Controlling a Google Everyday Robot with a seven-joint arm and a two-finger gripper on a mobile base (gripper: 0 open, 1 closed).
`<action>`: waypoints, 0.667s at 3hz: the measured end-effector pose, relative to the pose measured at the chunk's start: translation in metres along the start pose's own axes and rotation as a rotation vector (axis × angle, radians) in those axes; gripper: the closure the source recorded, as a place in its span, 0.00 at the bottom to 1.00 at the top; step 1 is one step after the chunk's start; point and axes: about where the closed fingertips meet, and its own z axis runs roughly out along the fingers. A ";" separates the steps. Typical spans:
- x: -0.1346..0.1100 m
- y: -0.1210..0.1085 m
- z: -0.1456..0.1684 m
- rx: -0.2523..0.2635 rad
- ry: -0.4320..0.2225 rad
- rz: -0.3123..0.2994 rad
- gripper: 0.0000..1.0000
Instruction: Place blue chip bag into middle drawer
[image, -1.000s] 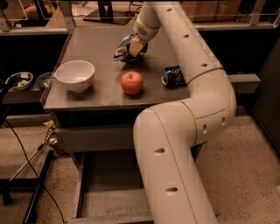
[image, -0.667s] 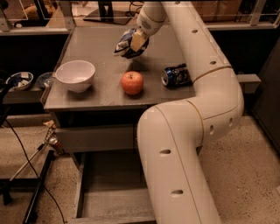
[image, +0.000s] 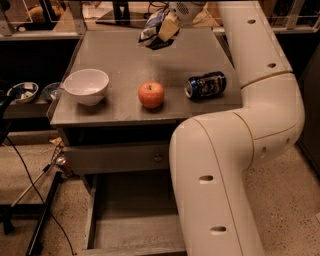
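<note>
Clamping blue chip bag (image: 150, 33), jaws hover near far edge of table (image: 120, 62).

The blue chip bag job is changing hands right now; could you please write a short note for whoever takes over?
The claw is shut on the blue chip bag, held above the far part of the cabinet top.
The middle drawer is pulled open below, at the front.
Done: bag grasped.
Left: carry it down over the drawer and release.

Gripper (image: 166, 30) above tabletop (image: 117, 60) rear, jaws clamping blue chip bag (image: 151, 30) (off surface); middle drawer (image: 130, 220) open below.
</note>
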 end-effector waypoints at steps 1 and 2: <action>0.000 0.000 0.003 -0.002 -0.001 0.002 1.00; 0.002 -0.005 -0.039 0.043 0.011 0.006 1.00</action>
